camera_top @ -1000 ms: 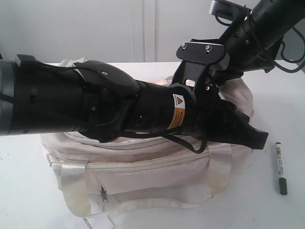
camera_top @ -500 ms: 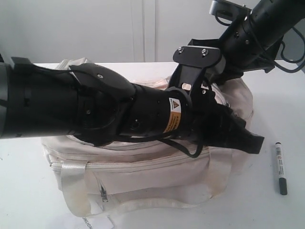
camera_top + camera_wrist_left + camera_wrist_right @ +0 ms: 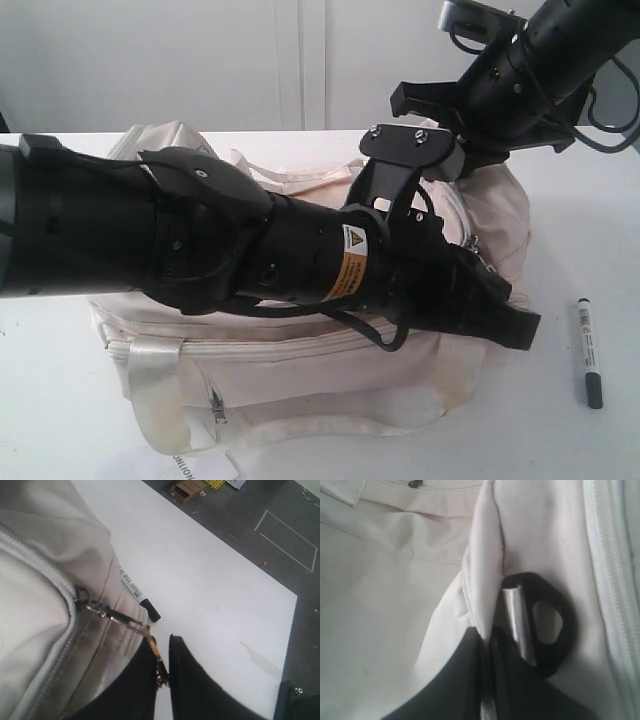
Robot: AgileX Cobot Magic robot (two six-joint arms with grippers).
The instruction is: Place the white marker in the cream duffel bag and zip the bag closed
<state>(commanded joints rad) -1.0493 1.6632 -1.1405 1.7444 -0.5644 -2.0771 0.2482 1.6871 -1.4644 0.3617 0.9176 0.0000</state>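
1. Marker position: the white marker [image 3: 588, 352] lies flat on the surface [image 3: 600, 220]. In the exterior view it is to the right of the cream duffel bag [image 3: 330, 370], apart from it and not yet inside.
2. Long axis: the barrel runs nearly front to back in the exterior view, with the dark cap at the end nearer the camera.
3. Left pincer [image 3: 160, 650]: narrow, closed on the gold ring zip pull [image 3: 127, 621]. The pull stretches from the zip slider [image 3: 80, 596] at the bag end that faces the marker.
4. Right pincer [image 3: 484, 645]: closed to a slit on a fold of bag fabric, just beside a black strap ring [image 3: 568, 630] with a metal bar [image 3: 517, 625].
5. Governing relation: the marker lies on the surface just past the left pincer's tips, beyond the bag end. The left pincer is the nearer of the two, because the right one sits up on the bag top. Both are occupied, so whichever arm fetches the marker probably has to release its hold first.
6. Writing: black print runs along the marker barrel but is too small to read. An orange warning label [image 3: 350, 262] with a triangle symbol sits on the left arm, and its text is illegible. A white paper tag [image 3: 190, 465] under the bag shows a few inverted letters cut off by the frame edge, which cannot be read with confidence.
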